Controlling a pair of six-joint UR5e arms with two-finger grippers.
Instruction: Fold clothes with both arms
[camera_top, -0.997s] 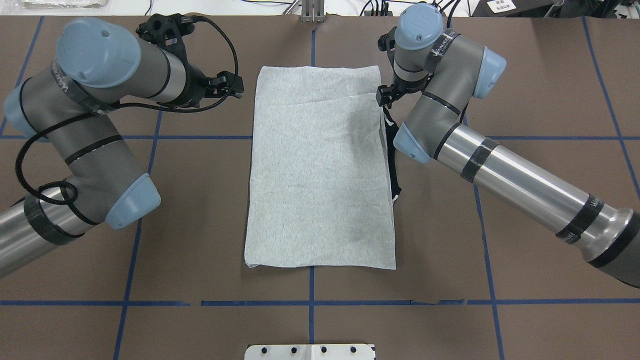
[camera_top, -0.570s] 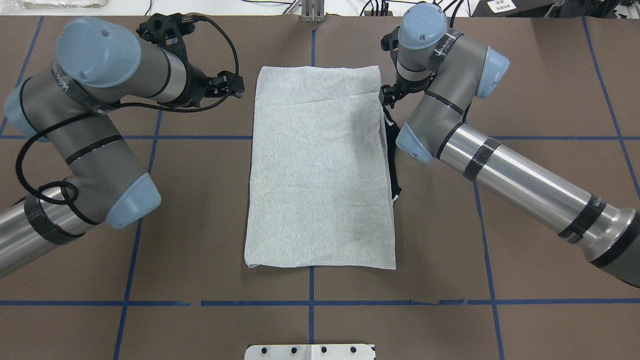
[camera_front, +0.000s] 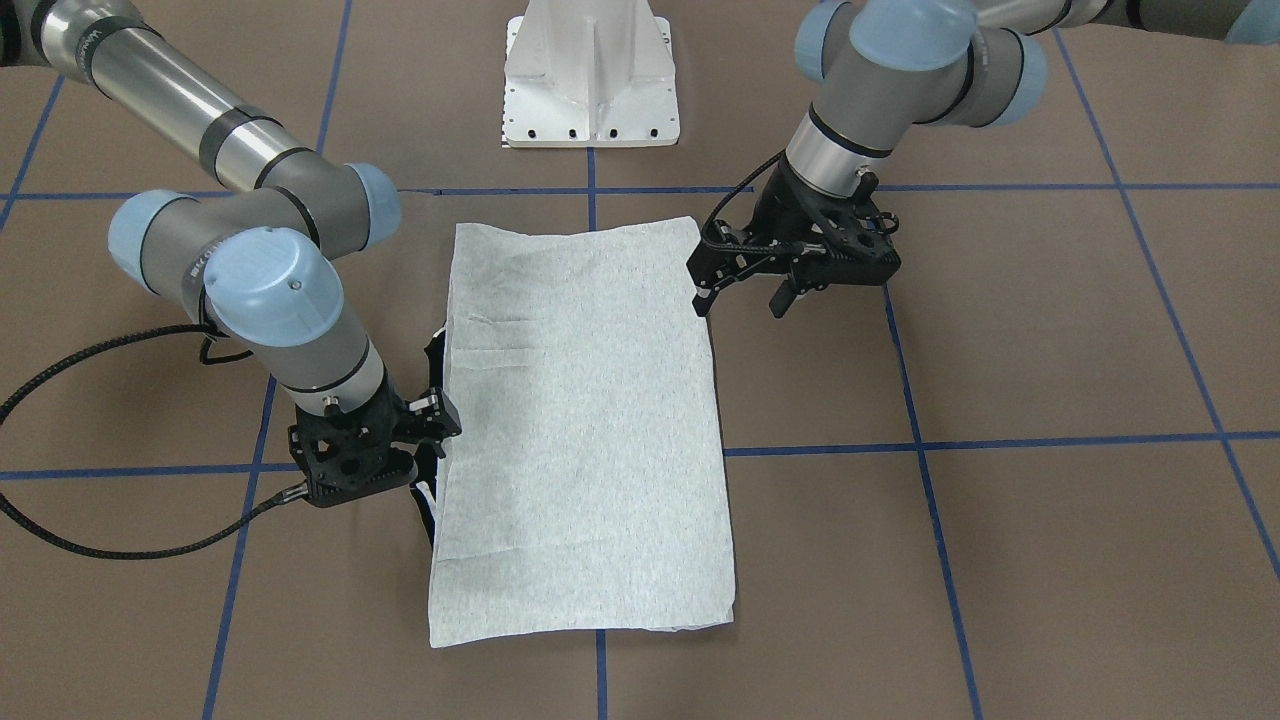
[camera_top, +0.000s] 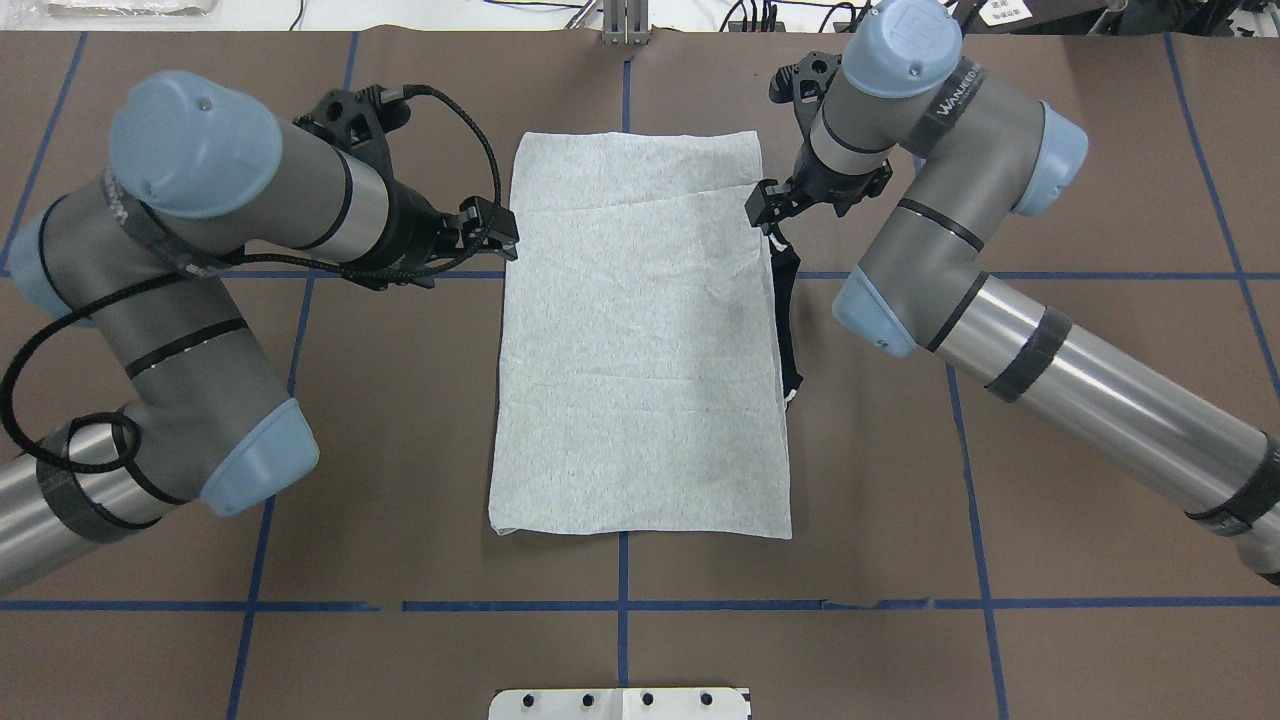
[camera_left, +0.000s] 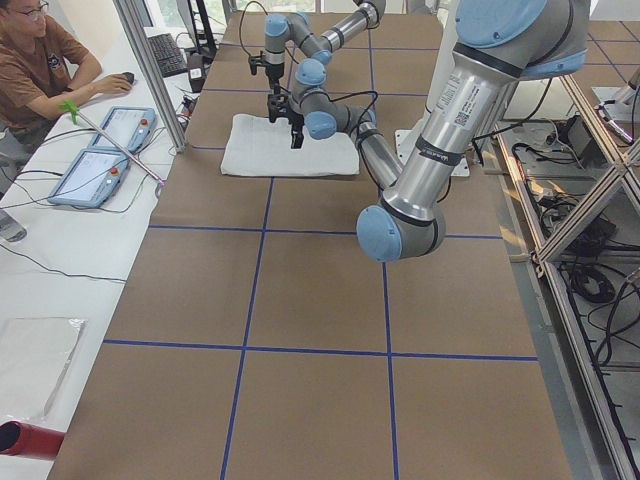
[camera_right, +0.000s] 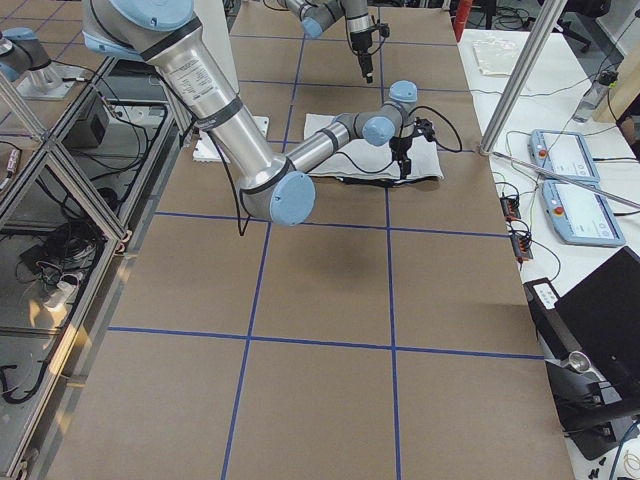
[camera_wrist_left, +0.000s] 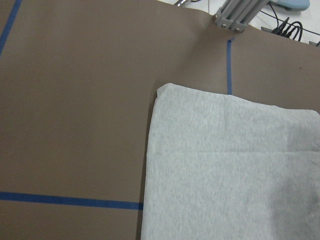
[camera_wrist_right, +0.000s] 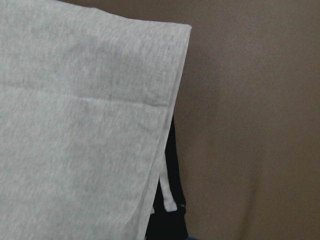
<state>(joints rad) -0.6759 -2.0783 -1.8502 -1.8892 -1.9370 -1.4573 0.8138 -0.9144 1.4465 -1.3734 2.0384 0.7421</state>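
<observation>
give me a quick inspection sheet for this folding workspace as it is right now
surface: brown table mat with a blue tape grid, lying flat.
job's things: light heather-grey T-shirt folded into a long rectangle, plain side up; black collar trim peeks out along its edge on the robot's right.
clutter: nothing seen.
grippers: left gripper open, beside the shirt's edge, holding nothing; right gripper at the opposite edge, cannot tell whether open or shut.
cables: black braided cable loops off the left wrist, not on the shirt.
surroundings: white metal pedestal base; seated operator in brown shirt at a side desk.
</observation>
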